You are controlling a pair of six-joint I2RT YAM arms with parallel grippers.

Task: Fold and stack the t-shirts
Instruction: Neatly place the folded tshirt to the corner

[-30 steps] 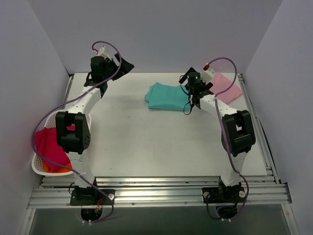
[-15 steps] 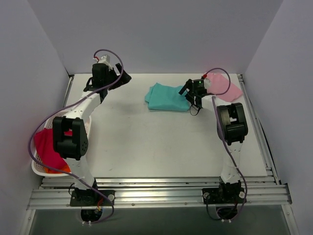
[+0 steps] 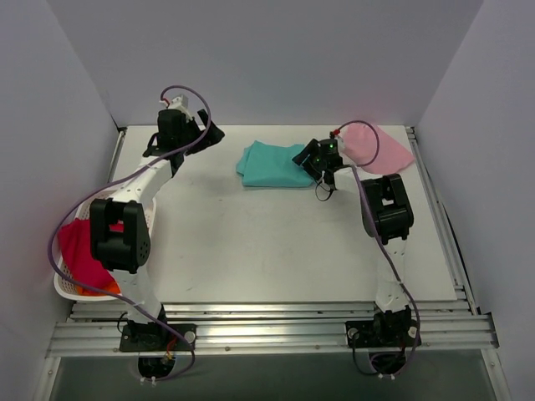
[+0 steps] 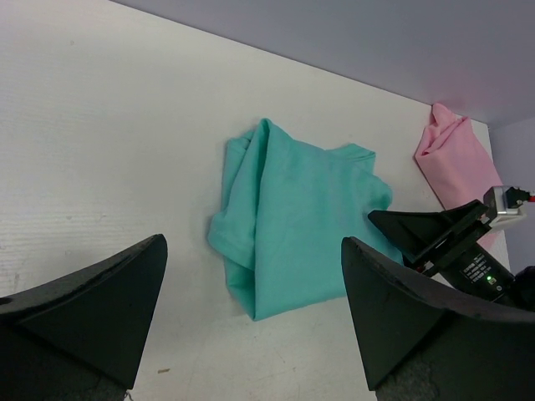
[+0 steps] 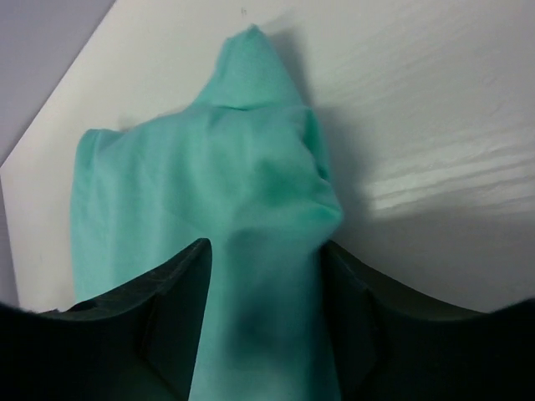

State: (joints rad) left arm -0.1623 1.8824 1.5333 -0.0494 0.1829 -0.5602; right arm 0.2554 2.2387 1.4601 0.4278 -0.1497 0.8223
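A flat white table [image 3: 251, 251] fills the middle of a small booth. It is closed in by a plain pale-grey back wall [image 3: 267, 58], a left wall [image 3: 42, 125] and a right wall [image 3: 493, 125] — all the same matte, bare panel. Silver aluminium rails [image 3: 276, 330] run across the table's near edge, a side rail [image 3: 441, 225] lines its right edge, and below them lies a darker grey-green strip of floor [image 3: 267, 380]. The light is soft and even — only faint shadows fall on the tabletop.
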